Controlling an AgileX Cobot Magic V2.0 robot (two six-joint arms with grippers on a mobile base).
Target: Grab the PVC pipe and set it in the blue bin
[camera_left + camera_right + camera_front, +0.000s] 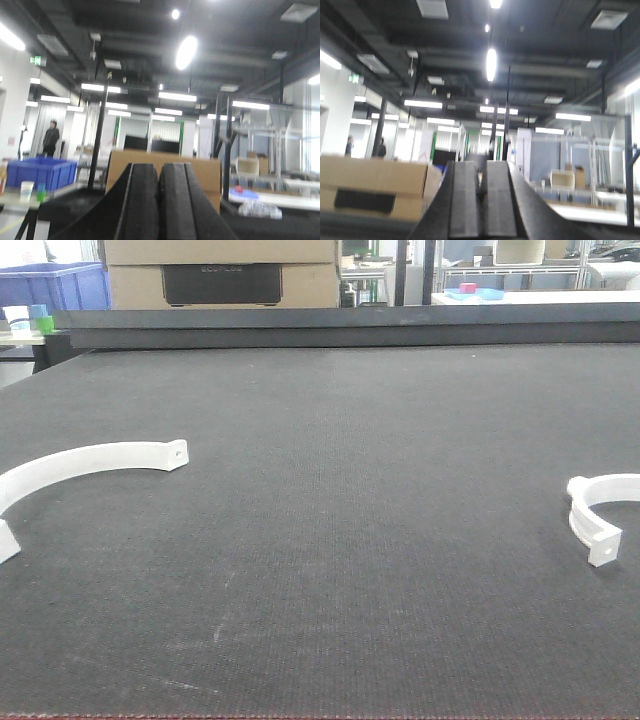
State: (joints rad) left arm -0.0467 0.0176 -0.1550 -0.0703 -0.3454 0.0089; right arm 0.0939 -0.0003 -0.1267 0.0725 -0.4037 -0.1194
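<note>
Two white curved pipe pieces lie on the surface (pixel 350 570). The left pipe (pixel 90 462) is on the bin's side and much closer to me than the bin (pixel 55 285), which sits beyond the surface's far edge. The right pipe (pixel 600 515) is far across from the bin, cut by the frame.

The left pipe's arc spans crosswise, with its open side toward me.

Left tool (pixel 159 200): closed, fingers pressed together, empty. Right tool (pixel 482 200): closed too, only a thin seam, nothing held.

Both wrist views look level over the hall and show no pipe. The front view shows neither tool.

My read is that the left arm suits the left pipe, being bin-side. The tool must open, pitch down and close across the band, not along the arc.
</note>
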